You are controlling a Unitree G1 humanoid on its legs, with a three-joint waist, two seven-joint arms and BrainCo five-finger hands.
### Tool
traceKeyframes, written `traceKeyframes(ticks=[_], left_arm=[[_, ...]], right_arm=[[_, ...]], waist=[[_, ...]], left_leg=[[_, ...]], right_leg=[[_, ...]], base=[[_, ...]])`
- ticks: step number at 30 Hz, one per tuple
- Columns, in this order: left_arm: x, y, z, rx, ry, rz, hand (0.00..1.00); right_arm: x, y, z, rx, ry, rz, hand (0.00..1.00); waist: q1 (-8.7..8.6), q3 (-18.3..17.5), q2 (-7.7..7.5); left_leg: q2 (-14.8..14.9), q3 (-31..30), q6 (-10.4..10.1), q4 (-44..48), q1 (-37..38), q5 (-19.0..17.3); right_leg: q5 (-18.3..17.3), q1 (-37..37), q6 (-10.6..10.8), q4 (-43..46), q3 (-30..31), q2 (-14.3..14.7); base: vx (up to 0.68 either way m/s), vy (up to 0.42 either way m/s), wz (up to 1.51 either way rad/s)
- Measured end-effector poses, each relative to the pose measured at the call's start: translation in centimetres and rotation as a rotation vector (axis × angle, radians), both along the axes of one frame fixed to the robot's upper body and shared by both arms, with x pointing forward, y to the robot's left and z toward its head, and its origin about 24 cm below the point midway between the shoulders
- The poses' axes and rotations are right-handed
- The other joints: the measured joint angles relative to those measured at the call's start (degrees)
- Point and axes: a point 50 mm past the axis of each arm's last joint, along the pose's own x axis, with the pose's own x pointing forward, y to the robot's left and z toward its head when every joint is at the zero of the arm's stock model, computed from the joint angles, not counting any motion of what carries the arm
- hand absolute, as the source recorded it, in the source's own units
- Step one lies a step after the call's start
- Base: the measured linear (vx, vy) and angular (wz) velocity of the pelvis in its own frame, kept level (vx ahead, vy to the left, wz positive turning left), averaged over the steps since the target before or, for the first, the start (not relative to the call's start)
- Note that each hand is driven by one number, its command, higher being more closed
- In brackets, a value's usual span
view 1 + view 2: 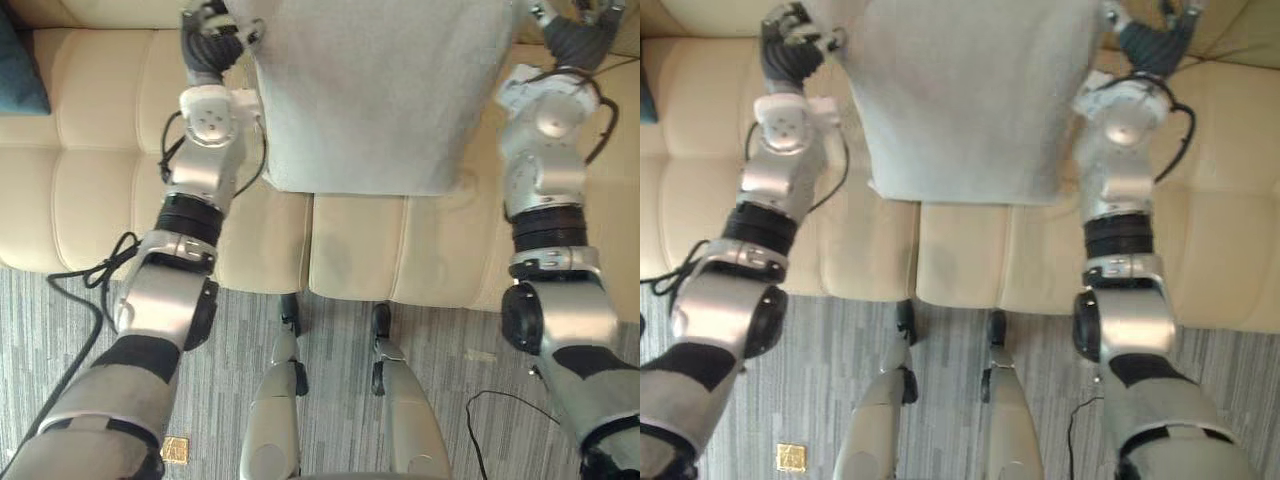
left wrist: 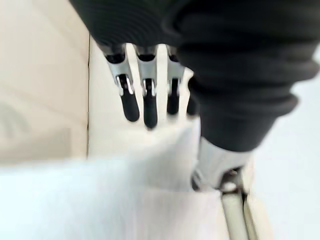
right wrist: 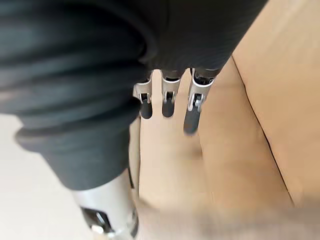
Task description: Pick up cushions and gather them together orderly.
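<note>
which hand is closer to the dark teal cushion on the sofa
Left. The left hand is at the light grey cushion's left edge, toward the teal cushion; the right hand is at its far edge.

Bright even light, soft shadows on cream sofa (image 1: pixel 90 200), cushion (image 2: pixel 75 200) glaring white in left wrist view

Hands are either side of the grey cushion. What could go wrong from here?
Both wrist views show straight fingers on the left hand and right hand, not curled round the grey cushion: it may slip on lifting. The dark teal cushion lies far left on the sofa, apart from the grey one.
</note>
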Motion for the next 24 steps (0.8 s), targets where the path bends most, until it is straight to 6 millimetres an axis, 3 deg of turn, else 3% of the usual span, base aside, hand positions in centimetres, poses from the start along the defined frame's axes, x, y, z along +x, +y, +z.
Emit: traceKeyframes(ticks=[4, 8, 11, 13, 14, 17, 18, 19, 22, 24], left_arm=[[-1.1, 4.8, 0.8, -0.079, -0.032, 0.069, 0.00], [-1.8, 7.3, -3.3, -0.078, 0.037, 0.086, 0.00], [-3.3, 9.1, -8.4, -0.066, 0.124, 0.109, 0.00], [-4.8, 9.4, -14.4, -0.081, 0.259, 0.107, 0.00], [-5.4, 9.2, -16.5, -0.089, 0.308, 0.101, 0.00], [-9.8, 6.5, -26.9, -0.157, 0.576, 0.045, 0.00], [-11.1, 5.9, -28.9, -0.173, 0.636, 0.036, 0.00], [-13.6, 4.6, -32.4, -0.207, 0.751, 0.014, 0.00], [-19.2, 2.0, -38.5, -0.278, 0.992, -0.016, 0.00], [-22.3, 1.1, -41.0, -0.303, 1.119, -0.008, 0.00]], right_arm=[[-0.9, -2.9, -0.3, 0.003, 0.006, -0.027, 0.00], [-1.5, -5.6, -5.6, 0.021, 0.130, -0.056, 0.00], [-3.0, -6.7, -10.1, -0.013, 0.224, -0.056, 0.00], [-4.6, -6.6, -14.8, -0.024, 0.322, -0.025, 0.00], [-5.2, -6.3, -16.5, -0.023, 0.357, -0.011, 0.00], [-8.7, -4.0, -24.9, 0.015, 0.557, 0.077, 0.00], [-9.6, -3.3, -26.8, 0.031, 0.608, 0.091, 0.00], [-11.7, -2.1, -30.3, 0.075, 0.708, 0.111, 0.00], [-16.9, 0.5, -36.9, 0.160, 0.949, 0.147, 0.00], [-19.5, 1.6, -39.9, 0.211, 1.080, 0.161, 0.00]], waist=[[-0.05, 0.0, -0.01], [-0.13, 0.0, -0.08], [-0.29, -0.1, -0.18], [-0.45, -0.1, -0.19], [-0.45, -0.1, -0.24], [-0.43, -1.0, -1.41], [-0.36, -1.5, -1.81], [-0.24, -2.4, -2.42], [-0.10, -6.2, -2.67], [-0.01, -8.5, -2.47]], left_leg=[[0.3, 0.0, 0.0, 0.0, 1.5, 0.0], [0.2, 0.0, 0.0, -0.1, 5.9, 0.0], [0.0, 0.3, 0.0, -0.1, 8.3, -0.1], [0.5, 0.8, 0.6, -0.1, 10.8, -1.4], [0.6, 0.9, 0.6, -0.1, 12.0, -2.1], [0.4, 1.7, 0.7, -0.1, 17.0, -4.3], [0.4, 2.0, 0.5, -0.1, 17.7, -4.9], [0.4, 2.3, 0.4, -0.1, 19.1, -6.1], [0.1, 2.2, 0.2, -0.1, 21.7, -7.2], [-0.2, 2.1, 0.1, -0.1, 23.9, -7.9]], right_leg=[[-0.2, 0.9, -0.3, 0.9, -0.2, 0.2], [-0.9, 5.5, -0.6, 0.9, -0.4, 0.1], [-1.9, 7.6, -0.7, 0.9, -0.4, -0.1], [-2.0, 9.8, -0.7, 0.7, -0.2, 0.4], [-2.0, 10.9, -0.6, 0.6, 0.0, 0.6], [-2.8, 15.3, -0.2, 0.0, 0.9, 0.5], [-3.0, 16.0, -0.2, -0.1, 1.3, 0.5], [-3.7, 17.3, 0.2, -0.4, 1.5, 0.5], [-4.1, 20.8, 0.2, -2.1, 1.1, 0.2], [-4.3, 23.6, 0.4, -3.3, 1.0, 0.0]], base=[[0.00, -0.025, -0.01], [0.00, -0.038, 0.03], [-0.02, -0.038, -0.05], [-0.02, -0.026, -0.14], [0.00, -0.009, -0.15], [0.03, 0.014, -0.15], [0.04, 0.018, -0.17], [0.04, 0.009, -0.07], [0.08, 0.001, 0.04], [0.12, -0.001, 0.04]])
